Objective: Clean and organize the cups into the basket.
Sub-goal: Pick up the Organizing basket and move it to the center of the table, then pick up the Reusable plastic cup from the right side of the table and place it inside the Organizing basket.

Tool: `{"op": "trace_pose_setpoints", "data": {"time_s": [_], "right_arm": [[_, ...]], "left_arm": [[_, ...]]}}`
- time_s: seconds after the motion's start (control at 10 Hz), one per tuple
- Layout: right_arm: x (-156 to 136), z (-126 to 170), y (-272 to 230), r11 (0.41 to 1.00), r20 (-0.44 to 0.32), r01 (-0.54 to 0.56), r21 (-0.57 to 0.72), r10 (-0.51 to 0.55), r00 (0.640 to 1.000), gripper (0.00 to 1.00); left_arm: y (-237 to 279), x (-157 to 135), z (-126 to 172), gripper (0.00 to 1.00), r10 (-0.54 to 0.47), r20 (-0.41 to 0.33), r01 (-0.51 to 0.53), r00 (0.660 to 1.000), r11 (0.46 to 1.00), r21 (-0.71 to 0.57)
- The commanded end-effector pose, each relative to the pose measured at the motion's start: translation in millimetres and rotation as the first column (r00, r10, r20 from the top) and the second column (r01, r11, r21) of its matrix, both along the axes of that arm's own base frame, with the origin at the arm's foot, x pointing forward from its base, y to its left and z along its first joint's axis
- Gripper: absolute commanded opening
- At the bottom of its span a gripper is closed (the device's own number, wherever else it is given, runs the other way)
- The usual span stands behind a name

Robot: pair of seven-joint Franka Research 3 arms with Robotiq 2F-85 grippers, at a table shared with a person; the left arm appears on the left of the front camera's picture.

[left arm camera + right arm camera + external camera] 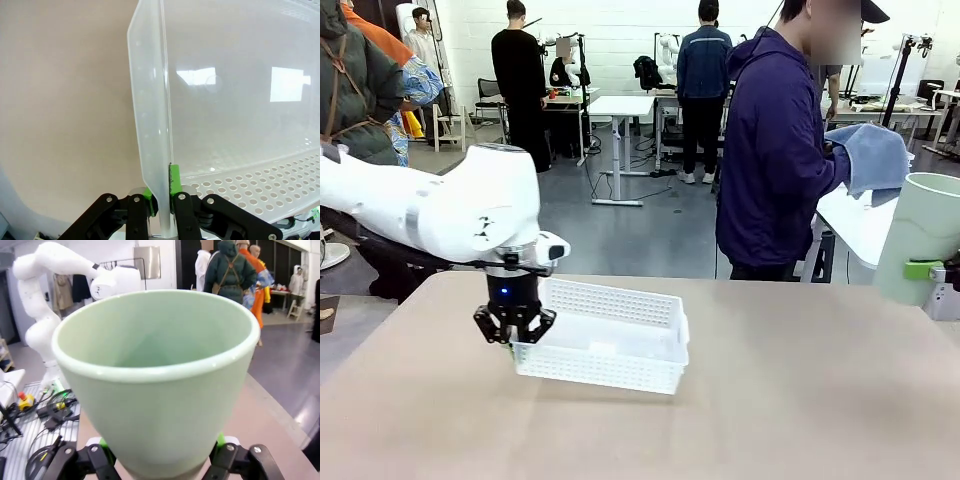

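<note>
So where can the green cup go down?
The table is bare between the basket and the green cup, and along the near edge. The basket's floor is free too. It's tight at its left rim, where the left gripper pinches it.

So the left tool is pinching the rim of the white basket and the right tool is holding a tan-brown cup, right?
Not quite. The cup in the right tool is pale mint green, not tan-brown; the right wrist view shows it. The left tool does pinch the rim of the white basket.

Glossy perforated plastic basket, matte cup
</note>
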State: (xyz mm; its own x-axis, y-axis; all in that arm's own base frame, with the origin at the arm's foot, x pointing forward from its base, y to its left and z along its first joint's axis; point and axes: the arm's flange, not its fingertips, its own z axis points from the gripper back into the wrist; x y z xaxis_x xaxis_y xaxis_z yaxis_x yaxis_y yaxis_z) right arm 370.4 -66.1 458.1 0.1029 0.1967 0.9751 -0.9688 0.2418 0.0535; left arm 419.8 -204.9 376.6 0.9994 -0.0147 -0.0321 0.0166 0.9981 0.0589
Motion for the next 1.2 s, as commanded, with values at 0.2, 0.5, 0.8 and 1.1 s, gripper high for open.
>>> {"op": "trace_pose_setpoints", "data": {"time_s": [0.2,0.5,0.8,1.1], "right_arm": [[0.3,0.9,0.7,1.000,0.016,0.001,-0.004,-0.001,1.000,0.00],[0.3,0.9,0.7,1.000,0.016,0.001,-0.004,-0.001,1.000,0.00],[-3.8,3.5,15.9,0.998,0.009,-0.027,-0.061,0.028,1.000,0.81],[-4.9,61.4,158.6,0.938,0.035,-0.059,-0.342,0.076,0.997,0.81]], "left_arm": [[-52.3,-3.9,-10.8,0.00,-0.015,-0.031,0.015,0.999,1.000,0.000],[-50.5,-20.7,-28.1,0.00,-0.070,-0.051,0.070,0.996,0.998,-0.003],[-54.8,-13.6,-22.2,0.00,-0.059,-0.043,0.059,0.997,0.998,0.006],[-54.8,-13.6,-22.2,0.00,-0.059,-0.043,0.059,0.997,0.998,0.006]]}}
